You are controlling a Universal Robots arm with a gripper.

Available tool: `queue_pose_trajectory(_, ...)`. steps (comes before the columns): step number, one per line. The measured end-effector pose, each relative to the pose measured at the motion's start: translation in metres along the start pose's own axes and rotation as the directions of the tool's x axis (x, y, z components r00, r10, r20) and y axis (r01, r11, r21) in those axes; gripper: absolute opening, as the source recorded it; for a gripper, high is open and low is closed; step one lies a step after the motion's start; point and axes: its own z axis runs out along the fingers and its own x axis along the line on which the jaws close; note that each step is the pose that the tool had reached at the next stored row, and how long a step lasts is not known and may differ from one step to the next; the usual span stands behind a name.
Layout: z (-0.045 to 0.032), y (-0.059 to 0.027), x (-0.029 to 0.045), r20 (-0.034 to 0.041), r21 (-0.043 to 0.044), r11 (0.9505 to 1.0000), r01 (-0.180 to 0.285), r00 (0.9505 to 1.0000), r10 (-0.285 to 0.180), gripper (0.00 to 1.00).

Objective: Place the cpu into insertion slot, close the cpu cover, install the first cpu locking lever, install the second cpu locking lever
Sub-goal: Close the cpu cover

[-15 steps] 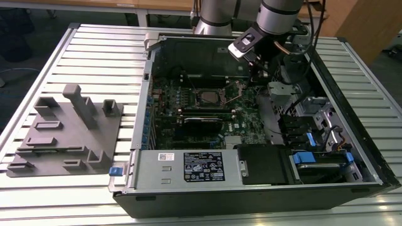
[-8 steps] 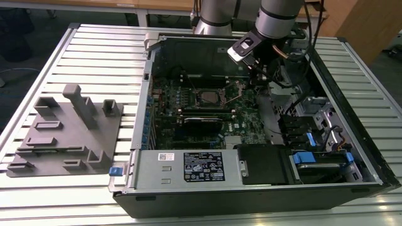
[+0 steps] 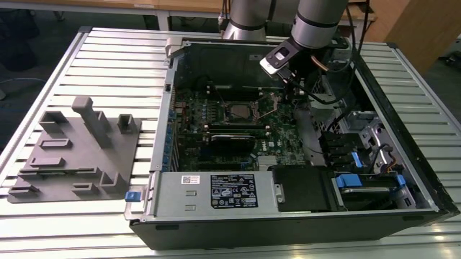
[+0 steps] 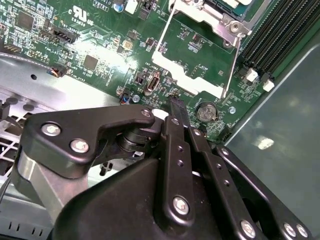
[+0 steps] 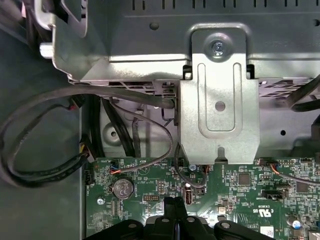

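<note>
End effector (image 4: pixel 173 103) pressed together near cpu cover (image 4: pixel 192 82); insertion slot (image 4: pixel 215 7) partly cut off.

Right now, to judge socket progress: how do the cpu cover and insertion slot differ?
The cpu cover is a thin silver frame with a cut-out window; the insertion slot is a square with a dark centre. The cover is swung open; the slot lies uncovered. Both sit on the green motherboard.
</note>
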Motion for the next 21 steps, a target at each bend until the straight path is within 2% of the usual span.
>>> queue_pose_trajectory(8, 0.0006, -0.0015, 0.0000, -0.0003, -0.0001, 1.0000, 0.000, 1.0000, 0.000, 0.11)
queue_pose_trajectory(21, 0.0002, -0.0246, -0.0007, -0.0015, -0.0016, 1.0000, 0.000, 1.0000, 0.000, 0.11)
